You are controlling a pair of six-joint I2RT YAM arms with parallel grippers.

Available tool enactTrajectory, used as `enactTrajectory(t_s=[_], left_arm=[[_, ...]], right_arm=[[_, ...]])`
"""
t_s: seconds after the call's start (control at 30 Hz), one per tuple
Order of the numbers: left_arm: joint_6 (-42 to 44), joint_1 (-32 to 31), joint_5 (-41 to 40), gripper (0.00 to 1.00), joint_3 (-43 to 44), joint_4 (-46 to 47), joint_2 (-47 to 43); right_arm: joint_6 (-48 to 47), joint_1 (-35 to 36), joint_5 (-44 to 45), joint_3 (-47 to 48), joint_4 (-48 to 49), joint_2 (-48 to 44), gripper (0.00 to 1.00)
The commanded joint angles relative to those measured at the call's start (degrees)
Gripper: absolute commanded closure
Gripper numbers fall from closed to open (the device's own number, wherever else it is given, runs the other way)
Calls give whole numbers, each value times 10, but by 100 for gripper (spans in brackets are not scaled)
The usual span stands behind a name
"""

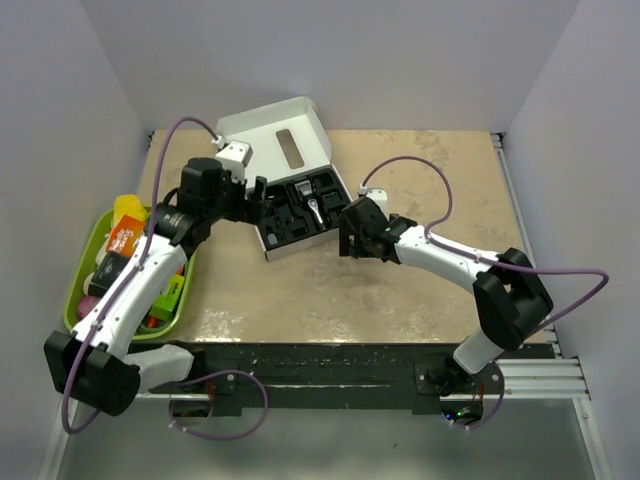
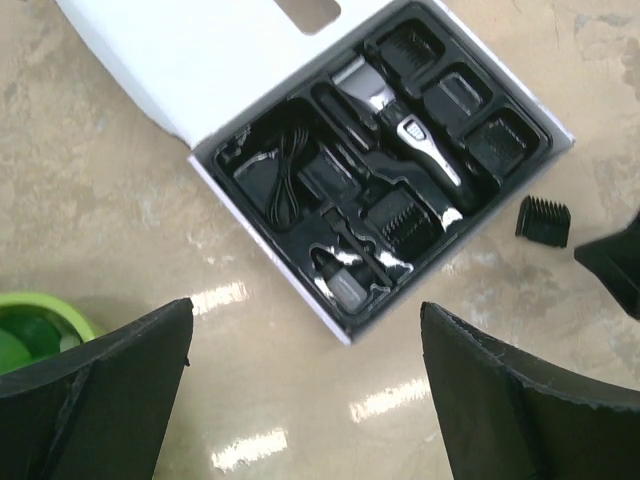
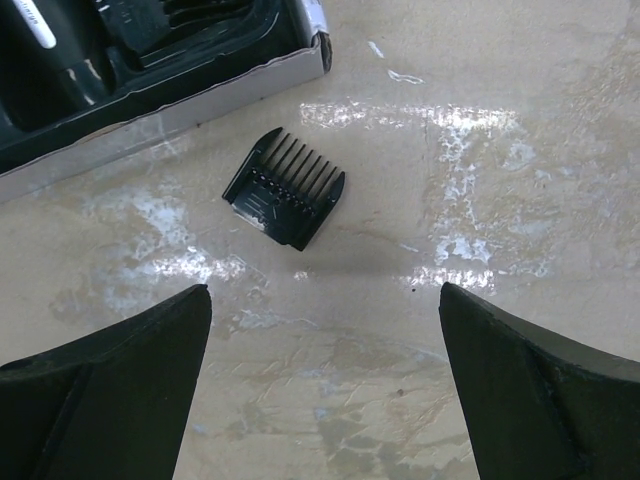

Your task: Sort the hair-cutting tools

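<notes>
- Our right fingers point(image 3: 100, 390) hang spread and empty over the loose comb attachment point(image 3: 285, 188), mid-frame in the right wrist view, flat on the bench point(image 3: 520, 230) just beside the white box point(image 3: 200, 95); closing off-centre could skid it away
- Our left fingers point(image 2: 110, 400), spread and empty too, hover by the box's left edge, clipper point(image 2: 420, 140) and cord point(image 2: 285, 170) inside; we might nudge it
</notes>
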Motion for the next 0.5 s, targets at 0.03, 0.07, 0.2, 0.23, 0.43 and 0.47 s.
enactTrajectory(t_s=[0.03, 0.07, 0.2, 0.23, 0.43, 0.47], left_arm=[[-52, -2, 14, 1, -61, -18, -78], [-54, -2, 27, 1, -79, -18, -95], [-65, -2, 42, 1, -112, -20, -129], [-63, -2, 42, 1, -118, -22, -136], [-53, -2, 43, 1, -137, -28, -161], [-52, -2, 44, 1, -140, -29, -166]], right_arm=[[-38, 2, 30, 41, 9, 25, 2], [-56, 2, 27, 42, 17, 29, 2], [-175, -1, -3, 56, 37, 62, 2], [-193, -1, -12, 60, 38, 77, 2], [-289, -2, -46, 98, 41, 125, 5], [-313, -2, -52, 102, 45, 130, 5]])
